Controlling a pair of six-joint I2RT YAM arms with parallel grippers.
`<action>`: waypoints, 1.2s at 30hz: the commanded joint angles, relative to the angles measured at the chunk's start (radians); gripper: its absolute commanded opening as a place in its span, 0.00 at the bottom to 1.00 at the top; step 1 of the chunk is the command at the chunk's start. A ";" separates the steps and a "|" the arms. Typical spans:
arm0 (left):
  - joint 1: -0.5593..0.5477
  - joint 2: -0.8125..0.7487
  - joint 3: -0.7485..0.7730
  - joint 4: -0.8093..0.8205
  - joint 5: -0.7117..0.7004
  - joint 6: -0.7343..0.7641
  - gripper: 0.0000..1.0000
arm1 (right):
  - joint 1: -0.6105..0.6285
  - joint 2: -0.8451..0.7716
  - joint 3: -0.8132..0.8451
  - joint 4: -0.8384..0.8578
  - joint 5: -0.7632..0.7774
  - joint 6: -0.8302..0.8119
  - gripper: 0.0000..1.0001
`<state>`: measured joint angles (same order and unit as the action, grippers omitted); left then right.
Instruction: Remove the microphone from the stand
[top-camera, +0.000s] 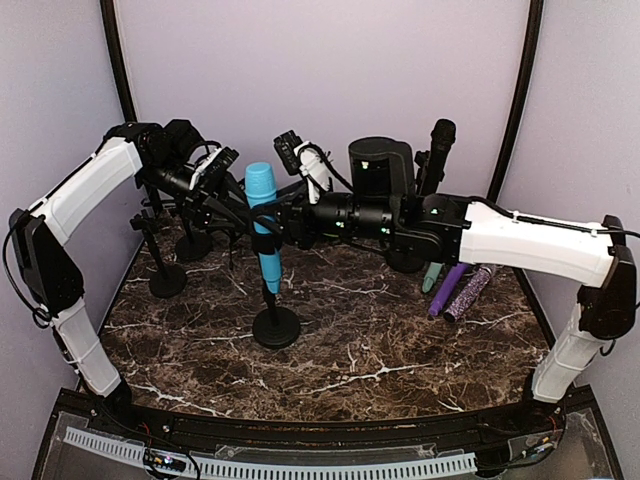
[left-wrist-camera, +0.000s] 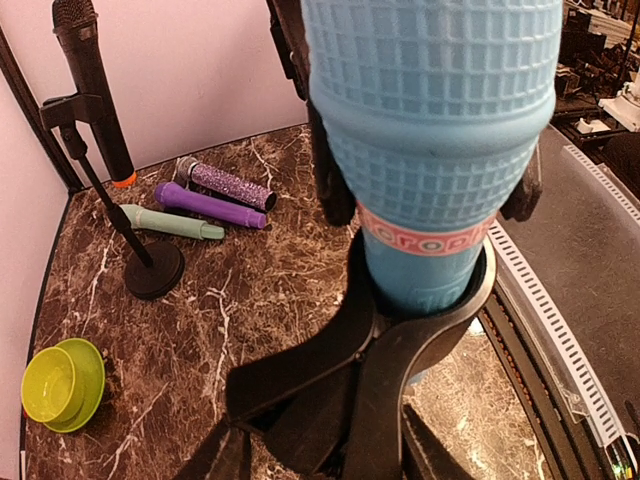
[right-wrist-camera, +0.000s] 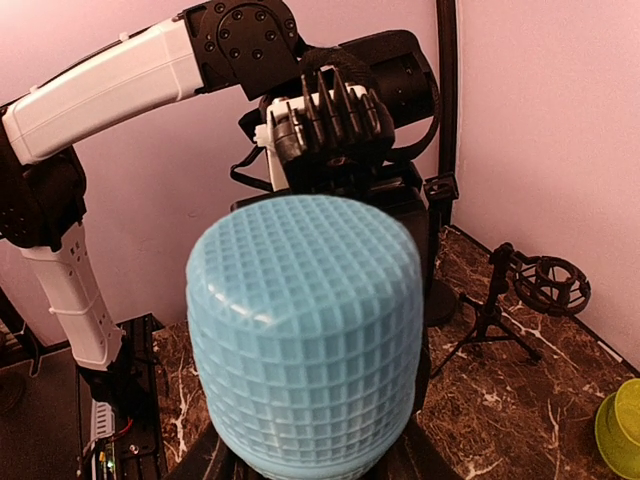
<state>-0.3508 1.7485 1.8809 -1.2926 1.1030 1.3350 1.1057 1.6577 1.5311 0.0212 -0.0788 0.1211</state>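
Hands flanking microphone (top-camera: 260, 186): right hand (top-camera: 272, 238) clamped on it; left hand (top-camera: 248, 220), grip unclear.

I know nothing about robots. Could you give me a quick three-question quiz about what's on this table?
1. Which colour is the microphone in the middle stand? A red, B light blue, C yellow.
2. True or false: the black microphone lies flat on the table.
3. How many microphones lie loose on the marble?
Key: 1 B. 2 False, it is held up in its own stand. 3 Three: green, purple, glittery.
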 joint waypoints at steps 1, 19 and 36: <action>-0.014 -0.019 0.018 -0.036 0.043 0.003 0.18 | -0.027 -0.056 0.034 0.098 0.052 -0.009 0.13; -0.024 -0.086 -0.081 0.131 0.009 -0.152 0.41 | -0.038 -0.217 0.035 0.157 0.135 -0.024 0.08; -0.026 -0.121 -0.166 0.214 0.111 -0.266 0.99 | -0.049 -0.072 0.152 0.165 -0.193 0.103 0.00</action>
<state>-0.3771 1.6550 1.7187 -1.0634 1.1530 1.0828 1.0554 1.5593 1.5990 0.0597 -0.1181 0.1768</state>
